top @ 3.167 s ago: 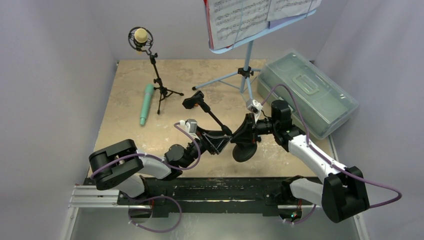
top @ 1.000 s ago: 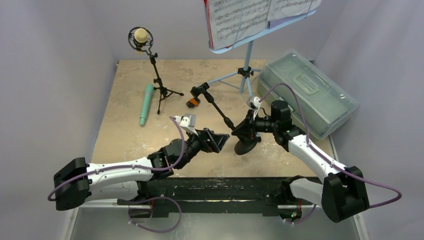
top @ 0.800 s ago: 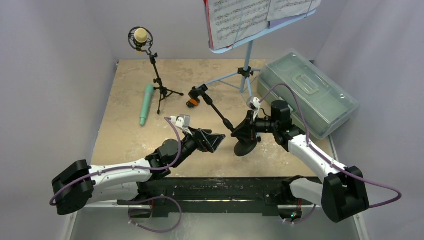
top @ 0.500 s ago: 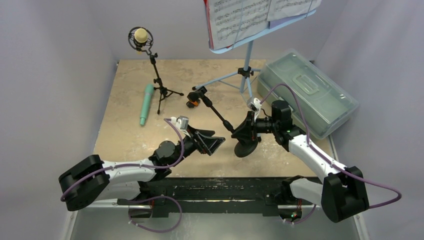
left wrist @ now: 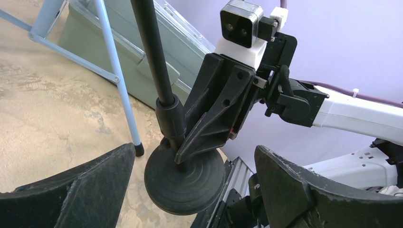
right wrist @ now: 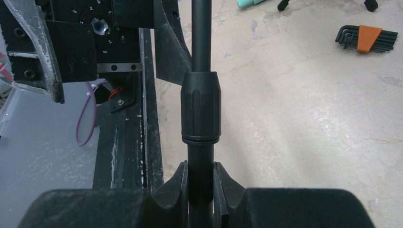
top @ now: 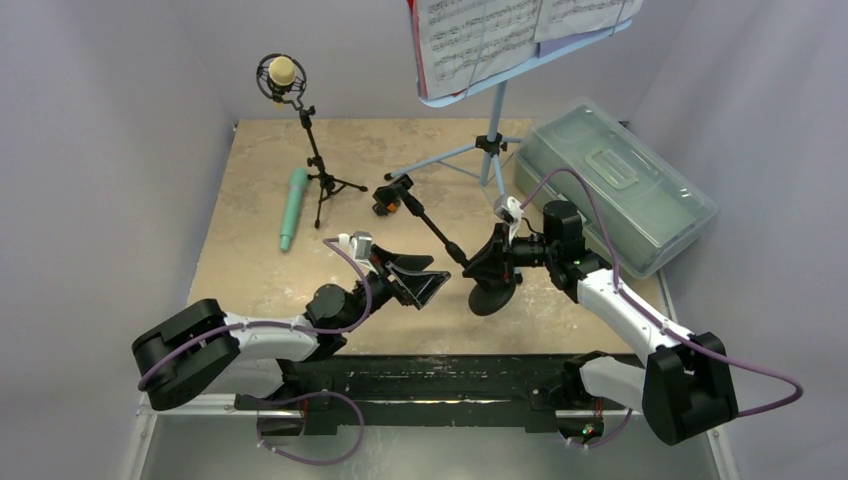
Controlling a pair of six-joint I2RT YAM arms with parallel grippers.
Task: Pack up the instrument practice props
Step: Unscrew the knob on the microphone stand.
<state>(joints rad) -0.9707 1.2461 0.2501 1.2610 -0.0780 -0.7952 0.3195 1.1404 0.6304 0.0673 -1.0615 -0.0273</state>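
Note:
My right gripper (top: pixel 483 268) is shut on the black round-base pole (top: pixel 432 228), just above its round base (top: pixel 490 296), and holds it tilted off the table; the right wrist view shows the pole (right wrist: pixel 201 109) between the fingers. My left gripper (top: pixel 428 283) is open and empty, left of the base, which shows in the left wrist view (left wrist: pixel 185 175). The teal microphone (top: pixel 292 207) lies at the left. The beige microphone (top: pixel 282 72) sits on the black tripod (top: pixel 320 175). The light-blue music rack (top: pixel 495 110) holds white sheets (top: pixel 500 30).
The translucent grey-green plastic box (top: pixel 610 180) stands shut at the right. An orange-and-black hex key set (top: pixel 382 208) lies under the pole's clip end, also in the right wrist view (right wrist: pixel 366 38). The black rail (top: pixel 430 375) runs along the near edge.
My left arm let go of the pole, swung out left, then drew back and turned its open gripper toward the base. My right gripper still holds the pole, shifted slightly.

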